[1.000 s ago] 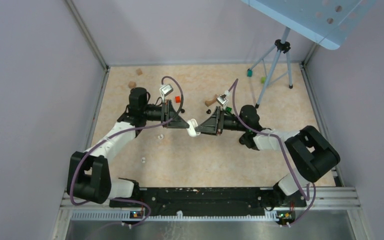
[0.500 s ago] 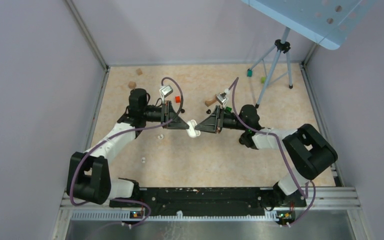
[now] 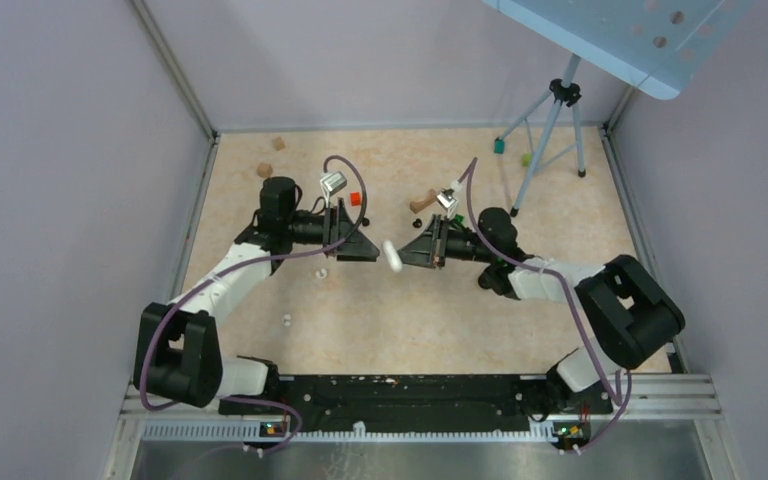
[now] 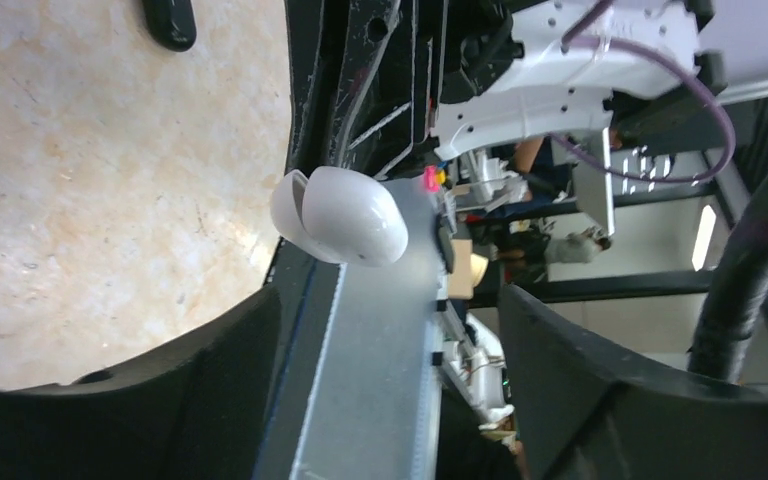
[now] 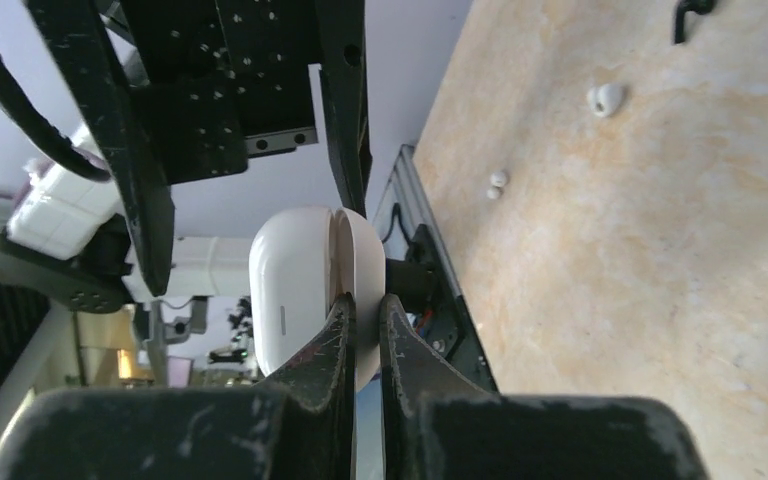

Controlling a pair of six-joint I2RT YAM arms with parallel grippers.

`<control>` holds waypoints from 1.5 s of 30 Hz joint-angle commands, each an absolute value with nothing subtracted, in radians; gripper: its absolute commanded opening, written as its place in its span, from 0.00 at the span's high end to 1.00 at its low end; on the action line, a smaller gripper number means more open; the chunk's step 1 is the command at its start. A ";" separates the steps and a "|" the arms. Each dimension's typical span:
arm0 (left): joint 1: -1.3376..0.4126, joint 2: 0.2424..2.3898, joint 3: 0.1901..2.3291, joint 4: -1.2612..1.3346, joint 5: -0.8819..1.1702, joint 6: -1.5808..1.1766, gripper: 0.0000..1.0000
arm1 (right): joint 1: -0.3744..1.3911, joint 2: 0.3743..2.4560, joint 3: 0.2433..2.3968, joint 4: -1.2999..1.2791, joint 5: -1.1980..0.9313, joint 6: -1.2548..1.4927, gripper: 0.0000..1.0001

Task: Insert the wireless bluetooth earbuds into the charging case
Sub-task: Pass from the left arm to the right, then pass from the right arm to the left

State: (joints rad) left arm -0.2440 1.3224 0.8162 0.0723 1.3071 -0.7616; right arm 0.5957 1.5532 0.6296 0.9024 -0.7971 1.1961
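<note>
Status: right gripper (image 5: 365, 305) is clamped on the charging case (image 5: 300, 290), held above the middle of the tabletop (image 3: 440, 320); left gripper (image 3: 368, 253) stands open just beside it. Both earbuds (image 3: 320, 272) lie toward the left edge, neither inserted yet.
</note>
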 commanded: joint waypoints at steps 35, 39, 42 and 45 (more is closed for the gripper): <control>-0.427 1.419 0.912 -0.159 0.605 -0.799 0.11 | 0.802 1.433 1.090 -0.395 0.126 0.642 1.00; -0.485 1.459 0.938 -0.149 0.567 -0.826 0.09 | 0.807 1.432 1.094 -0.396 0.129 0.647 1.00; -0.504 1.481 0.939 -0.148 0.527 -0.850 0.15 | 0.807 1.433 1.095 -0.392 0.129 0.651 1.00; -0.510 1.494 0.944 -0.159 0.505 -0.857 0.23 | 0.809 1.433 1.093 -0.391 0.124 0.652 1.00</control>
State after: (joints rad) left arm -0.5064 1.4837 0.9211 -0.1947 0.5591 -0.8268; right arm 0.7979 1.4551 1.0435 -0.4088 0.1116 0.6540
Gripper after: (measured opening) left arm 0.808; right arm 0.032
